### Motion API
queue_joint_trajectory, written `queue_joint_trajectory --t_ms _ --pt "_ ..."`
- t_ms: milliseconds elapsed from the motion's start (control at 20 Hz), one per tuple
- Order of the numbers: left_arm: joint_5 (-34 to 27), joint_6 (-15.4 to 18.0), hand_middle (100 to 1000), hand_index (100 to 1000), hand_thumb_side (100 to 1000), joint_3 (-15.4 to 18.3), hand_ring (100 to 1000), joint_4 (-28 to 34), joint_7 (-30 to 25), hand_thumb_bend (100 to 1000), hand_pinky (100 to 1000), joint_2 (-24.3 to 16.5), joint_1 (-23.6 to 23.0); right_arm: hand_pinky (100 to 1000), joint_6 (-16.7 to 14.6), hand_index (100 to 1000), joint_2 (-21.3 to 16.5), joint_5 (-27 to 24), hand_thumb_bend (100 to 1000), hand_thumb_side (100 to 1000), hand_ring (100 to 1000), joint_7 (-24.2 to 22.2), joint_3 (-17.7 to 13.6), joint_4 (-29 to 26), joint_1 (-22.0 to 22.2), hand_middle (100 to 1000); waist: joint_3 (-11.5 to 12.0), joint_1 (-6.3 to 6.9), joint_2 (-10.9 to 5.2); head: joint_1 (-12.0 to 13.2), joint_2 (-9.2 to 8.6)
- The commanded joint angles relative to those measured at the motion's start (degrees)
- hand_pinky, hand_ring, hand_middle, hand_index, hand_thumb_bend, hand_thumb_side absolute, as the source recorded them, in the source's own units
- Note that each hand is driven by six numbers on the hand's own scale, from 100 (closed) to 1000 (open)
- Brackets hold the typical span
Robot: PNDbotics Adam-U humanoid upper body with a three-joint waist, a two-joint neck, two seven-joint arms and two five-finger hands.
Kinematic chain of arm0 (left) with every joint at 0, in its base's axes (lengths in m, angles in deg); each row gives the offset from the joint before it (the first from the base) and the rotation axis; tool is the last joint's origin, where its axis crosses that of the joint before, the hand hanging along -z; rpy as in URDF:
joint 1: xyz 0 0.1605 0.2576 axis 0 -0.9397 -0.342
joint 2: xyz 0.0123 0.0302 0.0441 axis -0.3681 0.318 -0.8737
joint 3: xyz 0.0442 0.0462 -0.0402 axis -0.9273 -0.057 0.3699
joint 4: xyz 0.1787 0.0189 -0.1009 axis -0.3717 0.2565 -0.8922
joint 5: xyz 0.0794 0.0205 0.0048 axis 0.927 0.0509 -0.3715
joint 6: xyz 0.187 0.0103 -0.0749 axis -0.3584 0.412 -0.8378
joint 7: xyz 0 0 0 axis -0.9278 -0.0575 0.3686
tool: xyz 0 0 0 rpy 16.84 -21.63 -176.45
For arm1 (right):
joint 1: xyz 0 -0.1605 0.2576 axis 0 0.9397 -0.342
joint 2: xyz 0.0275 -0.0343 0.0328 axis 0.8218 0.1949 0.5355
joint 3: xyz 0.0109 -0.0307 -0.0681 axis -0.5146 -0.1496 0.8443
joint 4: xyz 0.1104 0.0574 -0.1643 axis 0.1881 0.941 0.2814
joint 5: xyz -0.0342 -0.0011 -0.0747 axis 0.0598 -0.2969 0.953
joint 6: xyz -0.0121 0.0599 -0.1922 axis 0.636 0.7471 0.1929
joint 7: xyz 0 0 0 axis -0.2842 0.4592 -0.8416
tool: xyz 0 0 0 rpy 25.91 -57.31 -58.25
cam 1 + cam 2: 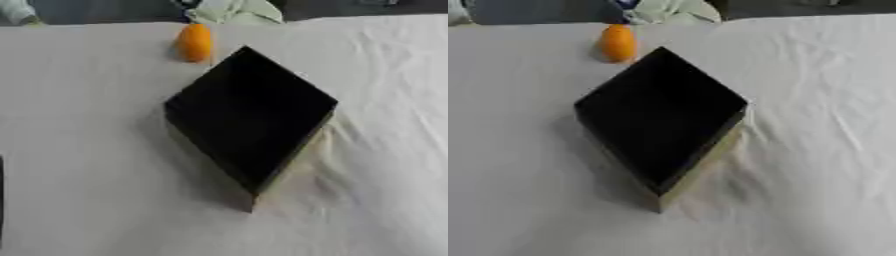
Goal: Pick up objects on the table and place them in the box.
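Observation:
A black open box [251, 116] stands in the middle of the white-clothed table, turned so one corner points toward me. Its inside looks dark and I see nothing in it. An orange, egg-shaped object [194, 42] stands just beyond the box's far corner, a little to the left and close to it. Neither of my hands shows in either view; only a thin dark sliver [2, 200] lies at the left edge of the left eye view, and I cannot tell what it is.
A white wrinkled cloth [815, 150] covers the whole table. At the far edge lie a pale green and white bundle [234, 11] and a pale object [17, 12] in the left corner. Bare cloth spreads left and right of the box.

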Motion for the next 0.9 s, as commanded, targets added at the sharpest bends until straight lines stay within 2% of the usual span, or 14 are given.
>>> queue_joint_trajectory --t_ms 50,300,500,600,650,700,900 --pt "1.13 -0.41 639 689 563 -0.73 573 -2.68 -1.57 252 459 -5.37 3.05 765 -0.10 860 -1.67 -0.19 305 1000 746 -0.11 -0.27 -0.88 -0.29 667 -0.06 0.16 -1.46 -0.03 0.16" --pt "2.78 -0.40 649 713 584 -4.30 576 -12.93 -6.57 244 451 -12.69 10.82 766 0.03 860 -2.05 -0.18 304 1000 747 -0.42 0.00 -0.88 -0.11 668 -0.16 0.66 -1.80 0.18 0.43" --pt "6.06 -0.23 666 731 674 -8.32 581 -23.26 -15.98 200 446 -16.14 18.57 766 0.09 860 -2.36 -0.23 304 1000 747 -0.71 0.27 -0.88 -0.11 668 -0.40 0.92 -2.02 -0.02 0.73" --pt "8.04 0.66 671 738 671 -9.72 585 -28.60 -20.27 219 448 -16.66 22.44 766 0.12 860 -2.40 -0.28 304 1000 747 -0.88 0.40 -0.88 -0.10 668 -0.55 0.99 -2.09 -0.06 0.85" --pt "9.55 1.06 666 736 653 -10.33 580 -31.36 -21.65 230 442 -16.72 24.43 766 0.15 860 -2.41 -0.31 304 1000 747 -0.94 0.45 -0.88 -0.09 667 -0.64 1.00 -2.10 -0.02 0.91" --pt "11.13 1.35 652 726 570 -10.80 569 -33.78 -22.26 254 427 -16.65 26.12 766 0.18 860 -2.42 -0.33 304 1000 747 -0.98 0.48 -0.88 -0.08 667 -0.71 1.01 -2.11 -0.01 0.97" --pt "19.57 0.78 670 746 478 -13.18 585 -43.10 -22.69 332 443 -15.86 32.13 766 0.30 860 -2.45 -0.44 302 1000 747 -1.21 0.73 -0.88 -0.07 667 -0.95 1.15 -2.13 0.18 1.15"
